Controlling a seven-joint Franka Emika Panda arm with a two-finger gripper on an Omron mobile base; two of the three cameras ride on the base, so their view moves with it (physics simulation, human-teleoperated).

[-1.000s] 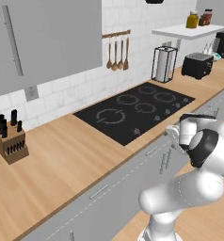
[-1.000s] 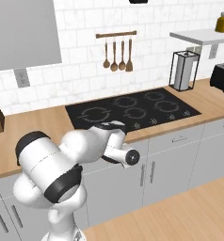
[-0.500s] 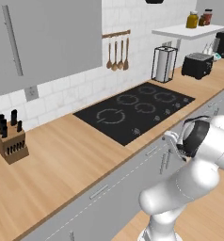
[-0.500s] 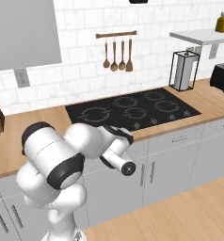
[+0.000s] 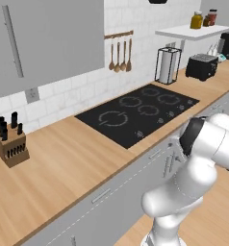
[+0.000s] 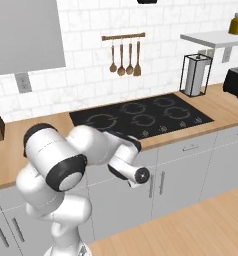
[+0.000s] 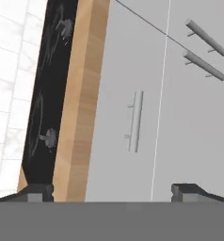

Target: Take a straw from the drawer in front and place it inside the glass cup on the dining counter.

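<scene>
In the hand view my gripper (image 7: 112,192) is open, its two dark fingertips (image 7: 36,190) far apart with nothing between them. It faces a flat grey drawer front (image 7: 118,94) just under the wooden counter edge. The drawer's bar handle (image 7: 135,121) lies a little ahead, between the tips. The drawer is closed. In the right base view my wrist (image 6: 133,170) hangs in front of the grey cabinet fronts below the cooktop. The straw, the glass cup and the dining counter are out of view.
A black cooktop (image 6: 141,115) sits in the wall-side wooden counter (image 5: 63,163). Two cabinet door handles (image 7: 203,52) lie beyond the drawer front. A knife block (image 5: 10,144), hanging utensils (image 6: 123,57), a paper towel holder (image 6: 195,75) and a toaster (image 5: 202,66) stand further off.
The arm has swung down from the counter edge, so the hand now sits lower in front of the cabinet fronts. The gripper has stayed open.
</scene>
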